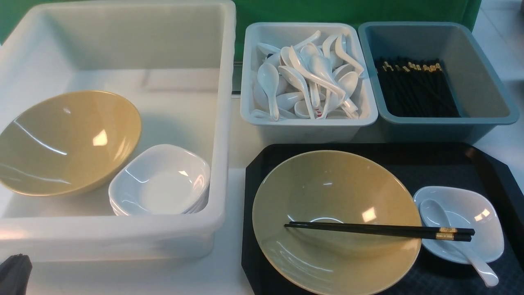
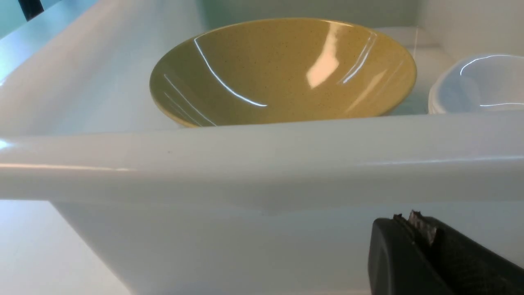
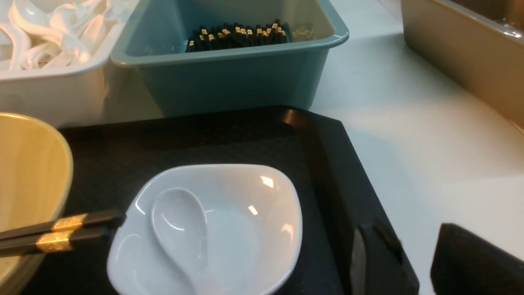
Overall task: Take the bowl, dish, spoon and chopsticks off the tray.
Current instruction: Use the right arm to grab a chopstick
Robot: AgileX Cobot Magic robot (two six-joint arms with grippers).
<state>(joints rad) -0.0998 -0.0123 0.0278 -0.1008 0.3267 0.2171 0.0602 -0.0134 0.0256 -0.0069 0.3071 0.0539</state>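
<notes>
Firstly, at the far left, the left gripper (image 2: 410, 223) was low and just outside the near wall of the white tub (image 1: 221, 123), its jaws pressed together with nothing between them. Inside the tub a spare bowl (image 1: 69, 141) sat tilted at the left, with a stack of white dishes (image 1: 159, 180) just beside it at the right.

Behind the tray stood two bins side by side. The pale bin (image 1: 307, 122) held a heap of loose spoons (image 1: 311, 78). The blue-grey bin (image 1: 483, 82) held bundled chopsticks (image 1: 413, 90) laid against its left side.

All four items were on the tray (image 1: 442, 159). The bowl (image 1: 335, 196) occupied its left half, upright. The chopsticks (image 1: 380, 229) lay side by side across the bowl's right rim, thin ends over the bowl's inside, gold-banded ends reaching over the dish (image 1: 470, 209). The dish sat just right of the bowl; whether the two touched could not be determined. The spoon (image 1: 483, 272) rested with its scoop in the dish, under the chopstick ends, and its handle projecting over the dish's near rim.

The right gripper (image 3: 421, 262) was at the tray's right edge, jaws parted and holding nothing, one finger over the tray rim, the other over the white table (image 3: 409, 123). A tan bin (image 3: 462, 49) stood at the far right.
</notes>
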